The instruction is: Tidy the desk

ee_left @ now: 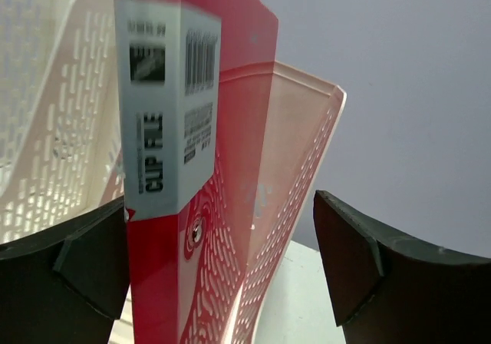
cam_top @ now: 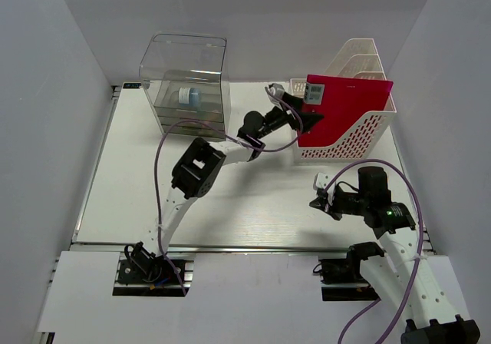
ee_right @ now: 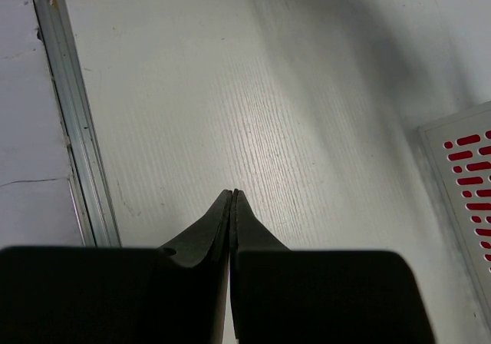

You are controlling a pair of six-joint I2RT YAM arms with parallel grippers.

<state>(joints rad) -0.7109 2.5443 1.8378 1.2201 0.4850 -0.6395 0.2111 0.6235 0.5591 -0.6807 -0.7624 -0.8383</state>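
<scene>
Right pincer [ee_right: 232, 194]: one, nearest item. Jaws pressed fully together, gripping nothing. It hangs low over bare surface [cam_top: 253, 206] at the near right, probably parked clear of the other arm's work.

Surface: one, white and matte. It lies under every item listed, with one aluminium rail [cam_top: 230, 246] along its near edge.

Left pincer [ee_left: 221, 206]: one, reached out to the far right. Jaws spread wide around the spine of the clip file [cam_top: 345, 110]. One finger [ee_left: 69, 267] is touching or just beside the spine and the other stands apart, so nothing is clamped. This reads as a file being let go or about to be taken.

Clip file: one, red, with a white label on the spine. It stands on edge, slightly tilted, propped by the rack's walls, seemingly in the near compartment.

Mesh file rack [cam_top: 360, 133]: one, white, far right. Compartment count cannot be told.

Clear drawer box [cam_top: 188, 83]: one, far left. It holds one small blue-and-white object [cam_top: 189, 96], too small to name.
</scene>
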